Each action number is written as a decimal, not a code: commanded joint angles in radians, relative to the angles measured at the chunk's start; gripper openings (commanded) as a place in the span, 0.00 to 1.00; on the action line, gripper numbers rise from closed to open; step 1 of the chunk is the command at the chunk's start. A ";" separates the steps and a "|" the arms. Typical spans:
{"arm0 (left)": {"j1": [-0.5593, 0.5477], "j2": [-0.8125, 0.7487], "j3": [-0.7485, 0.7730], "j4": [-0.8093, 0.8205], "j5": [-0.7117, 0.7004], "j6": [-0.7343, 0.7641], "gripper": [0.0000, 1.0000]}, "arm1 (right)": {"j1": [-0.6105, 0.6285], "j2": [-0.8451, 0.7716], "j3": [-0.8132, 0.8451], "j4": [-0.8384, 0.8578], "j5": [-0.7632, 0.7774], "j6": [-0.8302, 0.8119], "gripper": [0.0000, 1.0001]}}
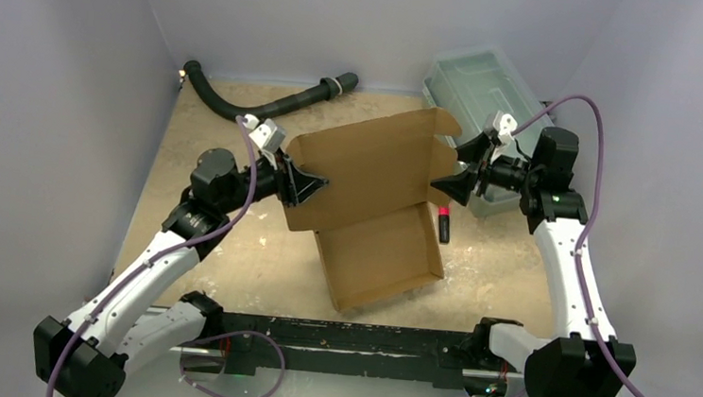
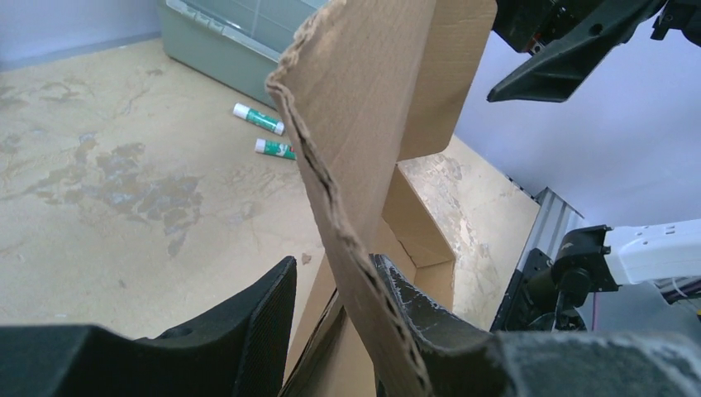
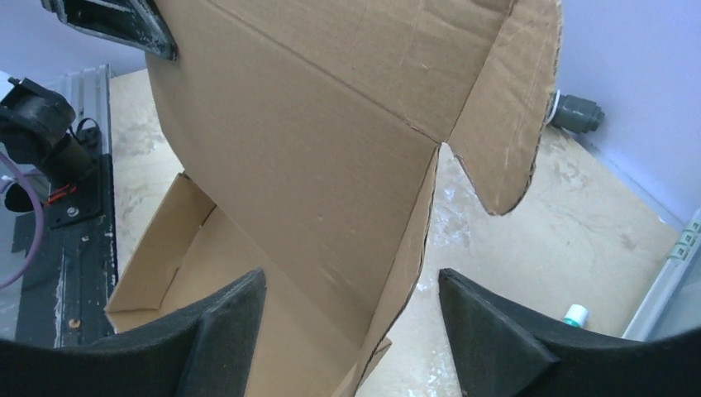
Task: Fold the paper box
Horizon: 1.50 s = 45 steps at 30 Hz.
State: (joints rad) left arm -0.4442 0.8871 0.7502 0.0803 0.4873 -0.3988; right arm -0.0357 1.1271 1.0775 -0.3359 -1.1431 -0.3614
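Left wrist: left gripper [image 2: 332, 271] pinches the paper box [image 2: 372, 91] by its lid edge. Its opposite edge stands free inside the wide-open right gripper [image 3: 351, 288].

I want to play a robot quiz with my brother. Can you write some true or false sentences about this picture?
1. The lid of the brown cardboard box is standing up. True.
2. The right claw is squeezing the box tight. False: its fingers are wide open on either side of the lid's edge, without pinching it.
3. The left claw has the lid's other edge between its fingers. True.
4. The green-and-white glue sticks are inside the box. False: they lie on the table, near the clear greenish plastic bin.
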 commanded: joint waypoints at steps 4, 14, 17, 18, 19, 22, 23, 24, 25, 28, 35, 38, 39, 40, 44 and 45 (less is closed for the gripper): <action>0.006 0.080 0.111 0.035 0.053 0.046 0.00 | -0.003 -0.002 -0.011 0.112 -0.023 0.118 0.36; 0.007 0.095 0.233 -0.198 -0.067 -0.039 0.70 | -0.017 -0.085 -0.085 0.285 0.081 0.259 0.00; 0.007 0.005 0.222 -0.263 -0.114 -0.065 0.83 | -0.028 -0.098 -0.105 0.327 0.069 0.299 0.00; 0.007 -0.044 0.216 -0.312 -0.160 -0.051 0.85 | -0.029 -0.098 -0.107 0.330 0.071 0.304 0.00; 0.007 -0.082 0.213 -0.356 -0.209 -0.038 0.86 | -0.030 -0.098 -0.108 0.331 0.076 0.307 0.00; 0.007 -0.224 0.156 -0.435 -0.307 -0.043 0.88 | -0.032 -0.099 -0.117 0.333 0.076 0.316 0.00; 0.007 -0.279 0.109 -0.424 -0.310 -0.067 0.88 | -0.033 -0.102 -0.120 0.333 0.074 0.318 0.00; 0.007 -0.328 0.065 -0.408 -0.303 -0.089 0.88 | -0.033 -0.104 -0.124 0.333 0.074 0.318 0.00; 0.007 -0.379 0.014 -0.392 -0.294 -0.114 0.88 | -0.033 -0.106 -0.129 0.333 0.074 0.317 0.00; 0.007 -0.529 -0.100 -0.361 -0.278 -0.162 0.88 | -0.035 -0.106 -0.143 0.368 0.069 0.320 0.00; 0.007 -0.831 -0.335 -0.232 -0.342 -0.256 0.87 | -0.035 -0.085 -0.155 0.385 0.056 0.325 0.00; 0.007 -0.758 -0.359 -0.188 -0.400 -0.250 0.86 | -0.032 -0.054 -0.156 0.425 0.065 0.352 0.00; 0.007 -0.713 -0.356 -0.163 -0.407 -0.235 0.85 | -0.024 -0.041 -0.152 0.444 0.079 0.370 0.00; 0.007 -0.658 -0.347 -0.147 -0.422 -0.220 0.84 | -0.008 -0.023 -0.142 0.452 0.099 0.390 0.00; 0.007 -0.462 -0.224 -0.188 -0.459 -0.164 0.77 | 0.117 0.099 -0.054 0.497 0.241 0.432 0.00; 0.007 -0.431 -0.195 -0.221 -0.465 -0.156 0.78 | 0.138 0.143 -0.031 0.541 0.264 0.480 0.00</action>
State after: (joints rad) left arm -0.4351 0.3393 0.4274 -0.1425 0.0826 -0.6056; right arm 0.0151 1.1633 0.9451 0.0704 -1.0004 -0.0010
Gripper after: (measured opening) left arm 0.784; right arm 0.009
